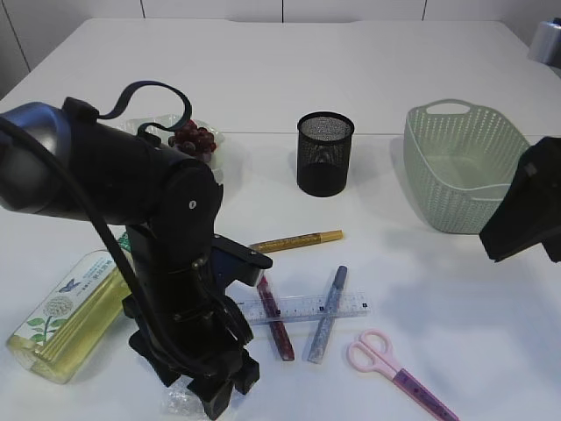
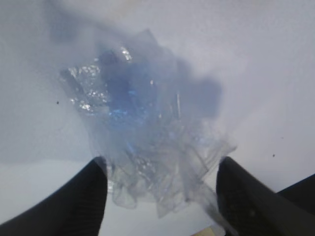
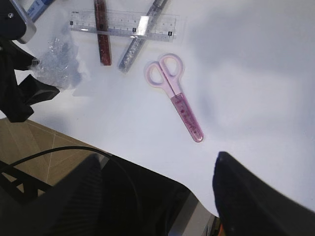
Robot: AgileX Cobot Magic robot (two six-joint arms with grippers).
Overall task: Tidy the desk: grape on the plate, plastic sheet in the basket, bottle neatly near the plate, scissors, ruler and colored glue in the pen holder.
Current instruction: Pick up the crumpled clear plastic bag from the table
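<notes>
The crumpled clear plastic sheet (image 2: 147, 128) lies on the white table between the open fingers of my left gripper (image 2: 160, 194), at the front left (image 1: 180, 402). My right gripper (image 3: 157, 196) is open and empty, high above the right side of the table. Pink scissors (image 3: 172, 93) lie at the front right (image 1: 394, 368). The clear ruler (image 1: 302, 308) lies across a red glue pen (image 1: 274, 317) and a silver one (image 1: 327, 314). A gold glue pen (image 1: 296, 241) lies behind them. The bottle (image 1: 66, 320) lies on its side at the left. Grapes (image 1: 193, 139) sit at the back left, partly hidden by my left arm.
The black mesh pen holder (image 1: 325, 153) stands upright at the middle back. The green basket (image 1: 460, 167) stands at the right back. My right arm (image 1: 526, 206) hangs just in front of the basket. The table's front edge (image 3: 147, 157) runs close below the scissors.
</notes>
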